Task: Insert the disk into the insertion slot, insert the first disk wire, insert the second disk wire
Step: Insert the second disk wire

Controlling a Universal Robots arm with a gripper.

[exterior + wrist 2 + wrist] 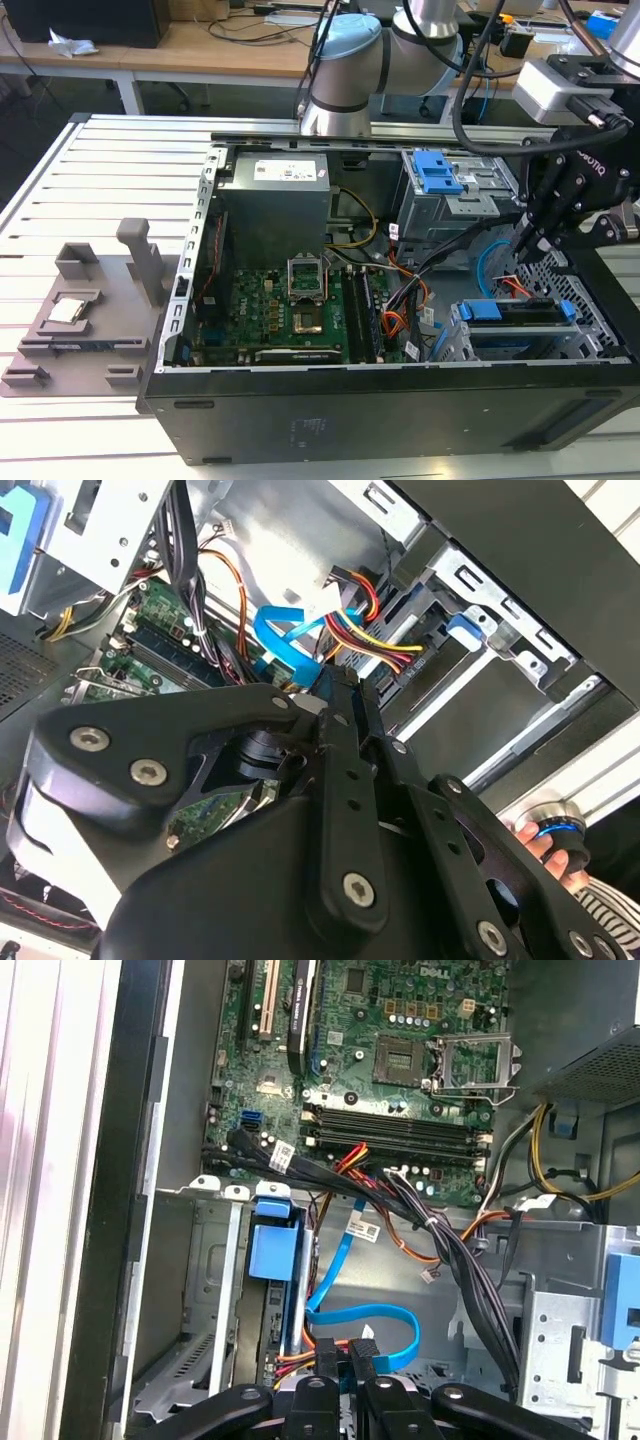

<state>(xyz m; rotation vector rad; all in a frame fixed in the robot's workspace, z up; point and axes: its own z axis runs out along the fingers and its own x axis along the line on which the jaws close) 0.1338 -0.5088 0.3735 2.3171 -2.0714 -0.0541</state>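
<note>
The disk (515,312), in its blue carrier (275,1250), lies inside the insertion slot (455,340), a low silver cage at the case's front corner. The first disk wire (370,630), a red, yellow and black bundle, runs to the disk's rear end (295,1362). The second disk wire (375,1312) is a flat light blue cable that loops back to my fingertips; it also shows in the exterior view (487,265) and the second wrist view (285,640). My gripper (345,1352) hangs over the disk's rear end (525,245), fingers close together on the blue cable's plug end (340,685).
A taller grey cage with a blue latch (440,175) stands behind the slot. Black cable bundles (440,1235) cross between the motherboard (290,310) and the cages. A grey fixture plate (80,310) lies at the exterior view's left. A person's hand (545,840) is beside the case.
</note>
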